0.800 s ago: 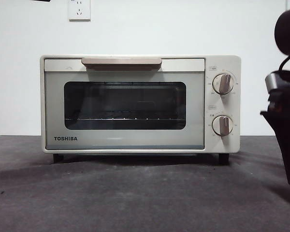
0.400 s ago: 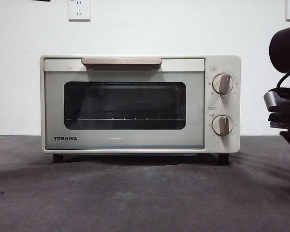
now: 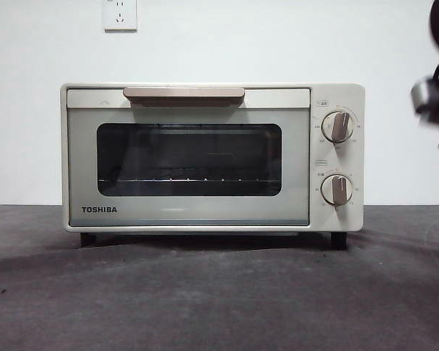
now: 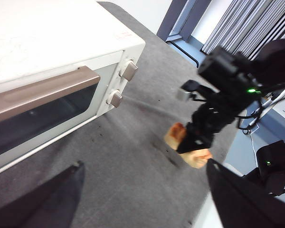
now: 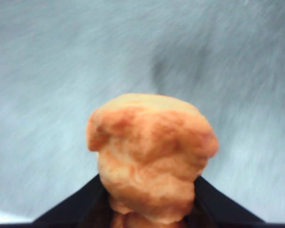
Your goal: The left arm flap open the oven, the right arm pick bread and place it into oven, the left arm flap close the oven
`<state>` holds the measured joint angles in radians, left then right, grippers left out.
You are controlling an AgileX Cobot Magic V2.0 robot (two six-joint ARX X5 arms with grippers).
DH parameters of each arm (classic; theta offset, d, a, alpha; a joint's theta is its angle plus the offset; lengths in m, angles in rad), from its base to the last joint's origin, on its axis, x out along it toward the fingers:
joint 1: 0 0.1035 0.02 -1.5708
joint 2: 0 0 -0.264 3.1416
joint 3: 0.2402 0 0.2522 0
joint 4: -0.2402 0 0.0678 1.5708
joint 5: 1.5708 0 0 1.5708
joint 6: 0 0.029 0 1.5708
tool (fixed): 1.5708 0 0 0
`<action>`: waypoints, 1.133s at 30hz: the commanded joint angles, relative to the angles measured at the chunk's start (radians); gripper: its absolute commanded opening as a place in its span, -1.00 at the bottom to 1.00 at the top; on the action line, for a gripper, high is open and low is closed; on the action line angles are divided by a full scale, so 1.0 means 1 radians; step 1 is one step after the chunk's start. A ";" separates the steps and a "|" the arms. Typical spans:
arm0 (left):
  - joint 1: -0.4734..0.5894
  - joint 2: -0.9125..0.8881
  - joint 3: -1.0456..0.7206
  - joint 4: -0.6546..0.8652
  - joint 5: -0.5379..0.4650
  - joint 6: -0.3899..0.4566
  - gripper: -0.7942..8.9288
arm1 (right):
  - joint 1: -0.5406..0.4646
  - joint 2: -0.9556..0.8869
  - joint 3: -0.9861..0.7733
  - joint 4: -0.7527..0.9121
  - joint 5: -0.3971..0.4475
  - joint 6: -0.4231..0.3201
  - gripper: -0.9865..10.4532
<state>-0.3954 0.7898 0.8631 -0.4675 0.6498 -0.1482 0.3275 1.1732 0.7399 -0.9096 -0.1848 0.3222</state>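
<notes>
a: right gripper clamped on the bread, lifted near the table's right edge!
b: left gripper hangs spread, empty.
a: behind, the oven door's shut. opening, loading, closing all left.

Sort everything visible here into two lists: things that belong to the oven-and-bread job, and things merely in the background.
Belongs to the job:
- oven, door shut
- bread, held in the right gripper beside the oven
- left gripper, open near the oven handle

Just there:
- wall socket
- dark table
- window curtains
</notes>
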 commanded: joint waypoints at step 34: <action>-0.107 0.629 0.507 -0.162 -0.391 0.323 -0.82 | 0.004 -0.688 0.029 0.045 -0.261 0.015 -0.55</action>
<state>-0.4904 1.3983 1.3396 -0.6426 0.2863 0.0883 0.3267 0.4850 0.7528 -0.8783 -0.4435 0.3229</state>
